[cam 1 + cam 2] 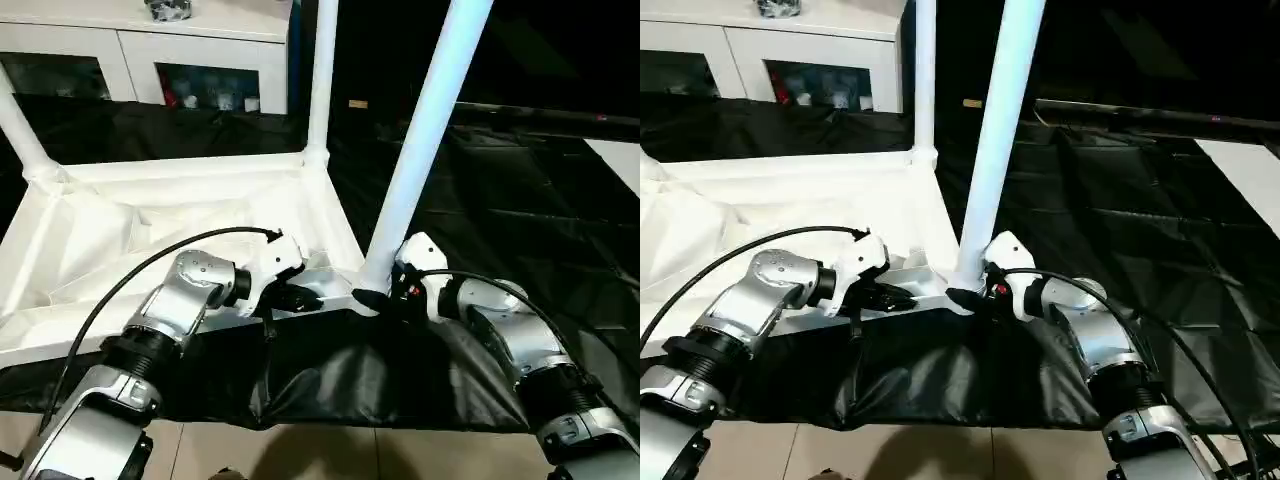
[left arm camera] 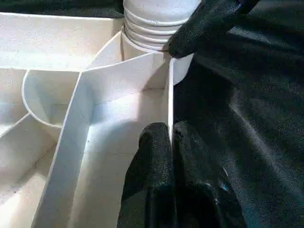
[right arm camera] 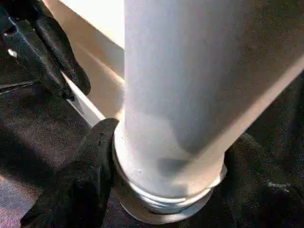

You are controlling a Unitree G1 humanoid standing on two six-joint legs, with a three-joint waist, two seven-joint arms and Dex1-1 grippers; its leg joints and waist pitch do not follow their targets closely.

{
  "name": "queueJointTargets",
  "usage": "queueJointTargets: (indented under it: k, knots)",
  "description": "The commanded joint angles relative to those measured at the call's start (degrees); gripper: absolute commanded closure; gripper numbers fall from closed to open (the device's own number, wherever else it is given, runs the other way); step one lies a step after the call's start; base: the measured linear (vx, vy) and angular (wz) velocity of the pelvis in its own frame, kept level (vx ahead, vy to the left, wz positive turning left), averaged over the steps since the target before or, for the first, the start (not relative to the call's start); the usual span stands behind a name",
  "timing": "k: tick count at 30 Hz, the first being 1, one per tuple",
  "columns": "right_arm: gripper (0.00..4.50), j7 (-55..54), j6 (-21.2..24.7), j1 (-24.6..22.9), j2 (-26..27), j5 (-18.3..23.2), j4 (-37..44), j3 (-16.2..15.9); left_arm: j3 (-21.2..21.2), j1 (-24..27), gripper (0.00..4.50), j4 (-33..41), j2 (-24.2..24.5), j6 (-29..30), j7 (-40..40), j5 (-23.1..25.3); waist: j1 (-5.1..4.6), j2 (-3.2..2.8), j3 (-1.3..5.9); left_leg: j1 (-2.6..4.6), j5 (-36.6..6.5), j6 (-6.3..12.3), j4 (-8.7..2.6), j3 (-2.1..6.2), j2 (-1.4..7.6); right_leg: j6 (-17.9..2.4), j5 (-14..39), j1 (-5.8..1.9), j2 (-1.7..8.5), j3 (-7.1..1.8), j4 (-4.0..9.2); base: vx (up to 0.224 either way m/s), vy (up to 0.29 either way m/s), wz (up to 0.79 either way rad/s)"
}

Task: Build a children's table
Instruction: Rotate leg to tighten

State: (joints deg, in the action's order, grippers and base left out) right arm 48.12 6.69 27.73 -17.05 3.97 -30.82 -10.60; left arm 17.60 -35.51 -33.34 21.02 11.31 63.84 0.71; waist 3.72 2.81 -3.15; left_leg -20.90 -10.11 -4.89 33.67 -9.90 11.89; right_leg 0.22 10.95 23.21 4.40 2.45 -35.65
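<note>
The children's table lies upside down on a black cloth, its ribbed white top (image 1: 150, 230) facing up. Three white legs stand in corner sockets: far left (image 1: 20, 130), far right (image 1: 322, 80) and near right (image 1: 425, 130). My left gripper (image 1: 300, 297) is shut on the thin near rim of the top, one finger on each side of the wall (image 2: 170, 95), close to the near right corner. My right gripper (image 1: 385, 295) clasps the flared base of the near right leg (image 3: 180, 95) just above its socket, with a finger (image 3: 90, 161) pressed against each side.
A white cabinet with glass doors (image 1: 200, 40) stands behind the table top. The black cloth (image 1: 500, 180) spreads to the right and hangs over the near edge onto a tiled floor (image 1: 330, 450). The two grippers are a hand's width apart.
</note>
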Motion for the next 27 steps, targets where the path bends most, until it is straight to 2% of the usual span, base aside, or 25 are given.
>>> queueJointTargets:
  k: [1,4,5,6,7,9,10,13,14,15,16,20,23,24,26,27]
  knots:
    - [1.73,-7.36,0.72,0.56,2.27,-1.43,-1.98,1.58,-1.90,1.01,4.50,-1.10,-1.53,2.41,-7.74,1.81,-0.04,0.13,2.84,0.60,-20.91,-0.87,-4.69,0.43,1.10,-7.79,27.52,-1.38,3.36,-1.93,6.19,0.000,0.000,0.00]
    - [1.75,-16.74,1.96,0.59,6.69,-2.47,-3.93,2.84,-3.00,0.90,4.50,0.79,-4.56,5.37,-13.44,1.78,-0.31,-0.02,2.89,0.69,-20.61,-1.59,-4.72,0.52,1.08,-7.53,28.82,-1.17,3.49,-1.87,6.25,0.000,0.000,0.00]
    - [1.75,-22.18,2.55,1.01,10.18,-2.99,-5.71,3.13,-3.17,0.53,4.50,1.38,-7.46,6.99,-16.84,1.78,-0.70,0.62,2.99,0.40,-20.25,-1.63,-4.92,0.59,1.10,-7.08,28.55,-1.53,3.42,-1.71,6.28,0.000,0.000,0.00]
    - [1.75,-22.18,2.55,1.01,10.18,-2.99,-5.71,3.13,-3.17,0.53,4.50,1.38,-7.46,6.99,-16.84,1.78,-0.64,0.26,3.02,0.53,-19.88,-1.78,-4.93,0.64,1.15,-7.32,27.61,-1.44,3.48,-1.74,6.10,0.000,0.000,0.00]
    - [1.75,-26.35,2.53,1.74,13.43,-3.47,-7.50,3.02,-3.07,-0.07,4.50,0.97,-10.18,7.46,-19.81,2.00,-0.75,0.10,3.07,0.56,-19.58,-1.86,-5.03,0.62,1.20,-7.57,26.50,-1.40,3.40,-1.79,6.08,0.000,0.000,0.00]
    - [1.75,-27.61,2.54,2.40,15.31,-3.53,-8.60,2.66,-2.77,-0.46,4.50,0.34,-11.67,6.91,-21.01,2.16,-0.96,0.12,3.06,0.58,-19.58,-1.83,-5.06,0.47,1.08,-7.88,23.48,-1.42,3.16,-1.85,6.06,0.000,0.000,0.00]
    - [1.75,-27.54,1.50,3.48,17.38,-3.85,-9.99,1.50,-2.14,-1.04,4.50,-0.77,-13.38,5.96,-22.37,2.52,-0.97,0.24,3.11,0.59,-19.60,-1.60,-5.02,0.43,1.03,-7.93,22.95,-1.44,3.15,-1.89,6.02,0.000,0.000,0.00]
    - [1.75,-26.18,-0.65,4.70,18.89,-4.22,-11.20,0.37,-1.23,-1.26,4.50,-1.42,-14.46,4.76,-22.60,3.24,-0.91,0.23,3.21,0.40,-19.00,-0.65,-4.94,0.25,0.91,-7.64,21.79,-1.62,3.27,-2.08,6.12,0.000,0.000,0.00]
    - [1.40,-24.78,-1.23,5.28,19.23,-2.70,-10.73,1.80,-0.61,-0.70,4.50,-0.71,-13.79,3.18,-21.03,3.51,-0.88,0.21,3.26,0.41,-18.69,-0.59,-4.92,0.23,0.91,-7.64,21.40,-1.65,3.24,-2.07,6.05,0.000,0.000,0.00]
    - [1.06,-24.20,-1.28,5.53,19.27,-2.01,-10.68,2.48,-0.37,-0.37,4.50,-0.18,-13.39,2.70,-20.48,3.66,-0.76,0.27,3.32,0.44,-18.18,-0.25,-4.87,0.14,0.91,-7.62,20.81,-1.67,3.26,-2.16,6.05,0.000,0.000,0.00]
    - [1.06,-24.07,-1.28,5.60,19.28,-1.85,-10.68,2.64,-0.32,-0.29,4.50,-0.05,-13.30,2.59,-20.36,3.71,-0.69,0.27,3.36,0.44,-17.75,-0.08,-4.86,0.09,0.91,-7.71,20.34,-1.72,3.27,-2.17,6.03,0.000,0.000,0.00]
    - [0.60,-20.03,-1.68,5.21,15.84,-0.75,-8.98,3.48,-0.67,1.73,4.50,2.43,-9.91,0.98,-15.95,3.11,-0.50,0.28,3.40,0.08,-15.83,0.28,-5.02,0.13,0.97,-8.02,19.08,-2.14,3.28,-1.98,5.82,0.000,0.000,0.00]
    - [0.41,-16.66,-2.53,4.47,12.87,-0.92,-7.56,2.95,-0.92,2.99,4.50,3.71,-7.71,-0.31,-12.22,2.02,-0.54,0.29,3.54,-0.03,-14.23,0.71,-4.86,0.04,1.04,-8.72,16.78,-2.40,3.30,-1.99,5.51,0.000,0.000,0.00]
    - [0.41,-13.29,-4.53,3.49,10.13,-1.50,-6.09,1.91,-1.18,4.05,4.50,4.87,-6.05,-0.97,-8.91,0.87,-0.38,0.29,3.64,0.11,-12.96,1.03,-4.70,-0.12,1.06,-9.33,14.72,-2.36,3.31,-2.04,5.37,0.000,0.000,0.00]
    - [0.41,-8.39,-5.38,2.22,7.37,-0.89,-4.04,1.44,-1.16,5.03,4.50,5.88,-4.25,-1.64,-5.60,0.03,-0.26,0.38,3.74,0.02,-10.73,2.08,-4.50,-0.31,1.10,-10.37,10.88,-2.63,3.19,-2.07,4.91,0.000,0.000,0.00]
    - [0.41,-5.94,-5.63,1.65,6.05,-0.60,-3.13,1.26,-1.08,5.42,4.50,6.27,-3.39,-1.76,-4.08,-0.23,0.10,0.23,3.78,0.19,-9.60,2.66,-4.41,-0.40,1.05,-10.91,9.11,-2.63,3.10,-2.05,4.80,0.000,0.000,0.00]
